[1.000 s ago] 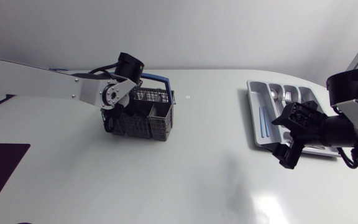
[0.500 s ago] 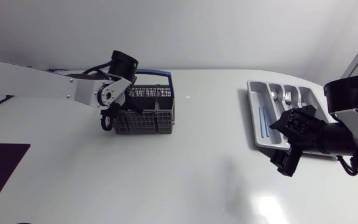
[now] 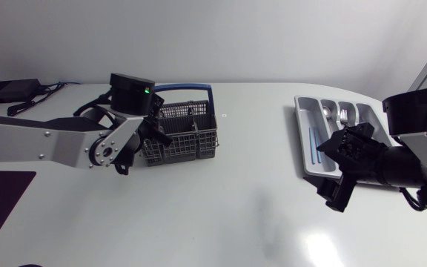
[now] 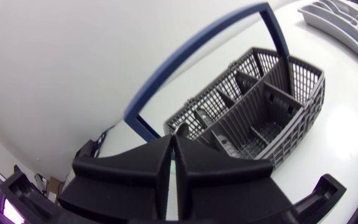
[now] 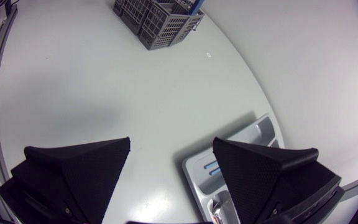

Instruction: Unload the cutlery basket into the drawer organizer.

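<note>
Toward the far edge of the desk, left of its middle, the grey wire cutlery basket (image 3: 191, 137) stood upright on its base with its blue handle (image 3: 184, 86) raised. It was well apart from the grey drawer organizer (image 3: 302, 141), which lay near the right edge. The basket's cells looked bare from the left wrist view, though one grey shape inside was too unclear to name, so the unloading seemed close to finished. A fork (image 3: 343, 113) and a spoon (image 3: 325, 111) lay in the organizer's far slots, one kind to a slot, and something blue (image 3: 313, 144) lay along the slot nearest the basket. The left gripper (image 4: 173, 143) sat just beside the basket's left wall, fingers closed on a spoon, lifting it out of the basket. The right gripper (image 5: 172, 142) hovered by the organizer's near corner, fingers spread wide and empty, a stance fit for the next reach.
</note>
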Robot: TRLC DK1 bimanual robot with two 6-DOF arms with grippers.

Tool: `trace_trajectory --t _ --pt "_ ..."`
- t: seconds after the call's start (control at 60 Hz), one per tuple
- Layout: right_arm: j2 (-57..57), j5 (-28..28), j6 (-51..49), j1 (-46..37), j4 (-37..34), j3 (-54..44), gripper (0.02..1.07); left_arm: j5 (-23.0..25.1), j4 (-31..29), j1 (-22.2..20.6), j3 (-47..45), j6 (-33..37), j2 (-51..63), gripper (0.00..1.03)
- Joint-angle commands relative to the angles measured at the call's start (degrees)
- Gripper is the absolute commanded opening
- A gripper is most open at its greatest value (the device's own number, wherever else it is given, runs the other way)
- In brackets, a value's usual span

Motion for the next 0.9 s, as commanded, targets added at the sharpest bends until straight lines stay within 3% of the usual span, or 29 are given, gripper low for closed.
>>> trace_trajectory --t 0.0,0.217,0.3,0.383,0.5,0.6,0.717,0.883 --pt "-1.17 0.61 2.5 1.74 -1.13 -1.36 0.98 -1.02 1.67 -1.47 -1.98 4.11 -3.95 0.04" --pt "-2.31 0.96 5.84 5.08 -2.8 0.48 0.98 -1.02 -1.58 -4.28 -1.89 6.04 -12.47 0.04" --pt "-2.49 0.69 8.22 6.58 -2.89 1.8 0.98 -0.58 -6.94 -5.42 0.31 4.46 -16.6 0.04" --pt "-2.31 0.34 11.47 8.69 -2.89 3.38 0.98 2.84 -15.82 -6.21 3.82 -0.37 -19.94 0.04" --pt "-1.61 -0.27 16.3 11.41 -2.98 5.85 0.98 11.02 -28.39 -6.21 9.54 -9.16 -20.91 0.04" --pt "-0.47 -1.68 20.96 13.7 -3.51 8.75 0.98 19.37 -35.16 -4.89 13.58 -14.96 -20.12 0.04" --pt "1.99 -3.61 26.5 15.45 -3.86 12.17 0.98 29.39 -39.29 -2.35 16.66 -19.88 -17.22 0.04" --pt "6.74 -6.25 31.95 18.0 -3.68 16.22 0.97 40.2 -40.52 0.82 18.33 -24.28 -13.79 0.04"
